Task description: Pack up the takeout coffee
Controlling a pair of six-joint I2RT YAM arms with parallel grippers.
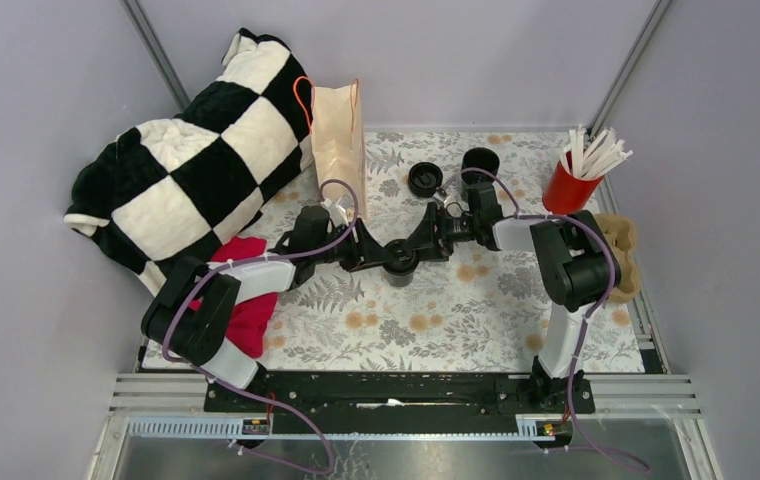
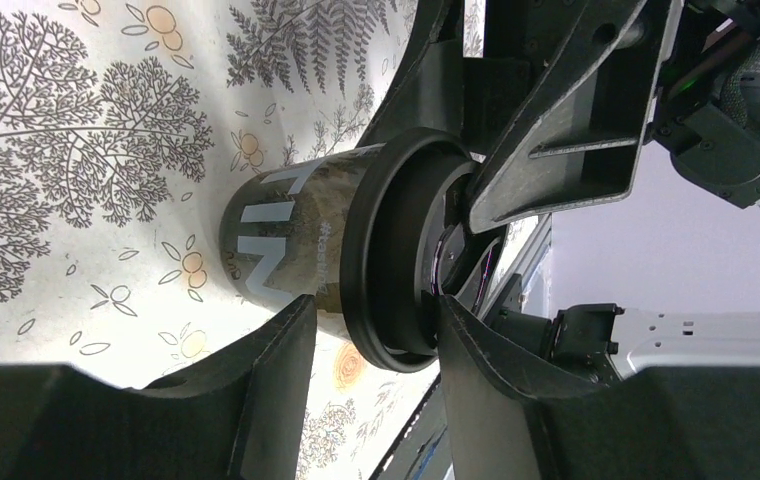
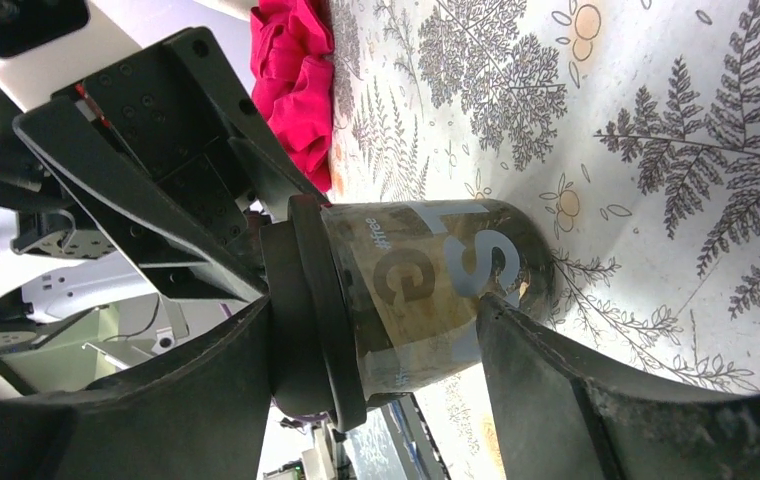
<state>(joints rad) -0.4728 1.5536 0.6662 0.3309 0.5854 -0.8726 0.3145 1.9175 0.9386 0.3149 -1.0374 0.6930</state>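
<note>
The takeout coffee (image 1: 399, 265), a small black cup with a round black lid, stands upright mid-table. It also shows in the left wrist view (image 2: 286, 240) and the right wrist view (image 3: 426, 290). My left gripper (image 1: 381, 258) reaches it from the left and is turned on its side. Its jaws (image 2: 376, 340) are open and straddle the lid's near edge, one finger (image 2: 486, 370) against the lid top. My right gripper (image 1: 418, 250) reaches it from the right. Its jaws (image 3: 376, 340) are open wide, one finger (image 3: 206, 400) by the lid top and the other low on the cup wall.
A brown paper bag (image 1: 338, 140) stands at the back, beside a checkered blanket (image 1: 186, 170). A red cloth (image 1: 246, 300) lies left. A squat lid stack (image 1: 424, 178), a stack of black cups (image 1: 479, 165), a red cup of straws (image 1: 571, 180) and a cardboard carrier (image 1: 618, 250) are at the right.
</note>
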